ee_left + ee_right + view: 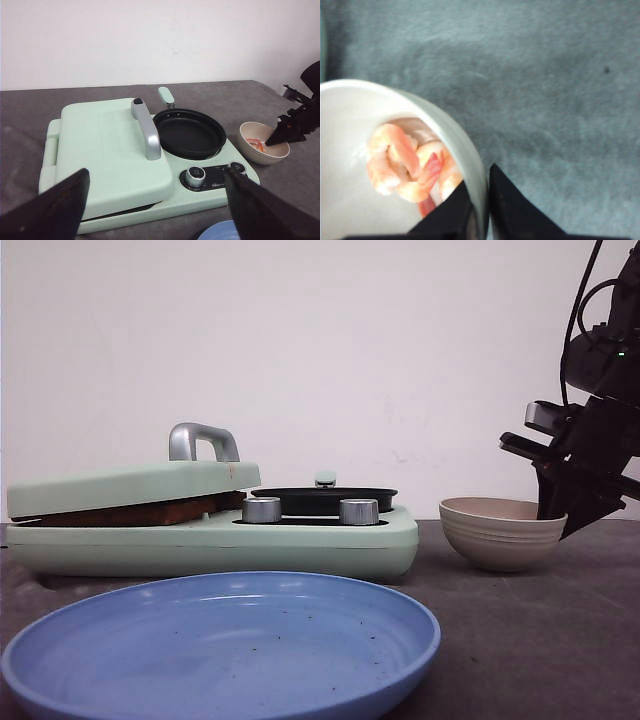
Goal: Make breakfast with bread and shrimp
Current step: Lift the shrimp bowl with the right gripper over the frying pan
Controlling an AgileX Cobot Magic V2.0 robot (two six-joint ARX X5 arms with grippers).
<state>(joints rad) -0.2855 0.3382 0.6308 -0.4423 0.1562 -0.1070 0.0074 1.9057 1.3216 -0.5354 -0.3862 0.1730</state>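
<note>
Several pinkish shrimp (pixel 405 165) lie in a beige ribbed bowl (pixel 500 537) to the right of the mint-green cooker (pixel 330 545). They also show in the left wrist view (pixel 256 145). My right gripper (pixel 479 176) is shut on the bowl's rim (pixel 457 137), one finger inside and one outside; it also shows in the front view (pixel 558 523). A brown crust edge of the bread (pixel 130 512) shows between the cooker's shut lid (pixel 110 145) and its base. My left gripper (pixel 156 172) is open and empty, held back from the cooker.
A black pan (pixel 189 132) sits on the cooker's right half, with two silver knobs (pixel 262 510) in front. A blue plate (pixel 220 640) lies nearest the camera. The table is grey, with a white wall behind.
</note>
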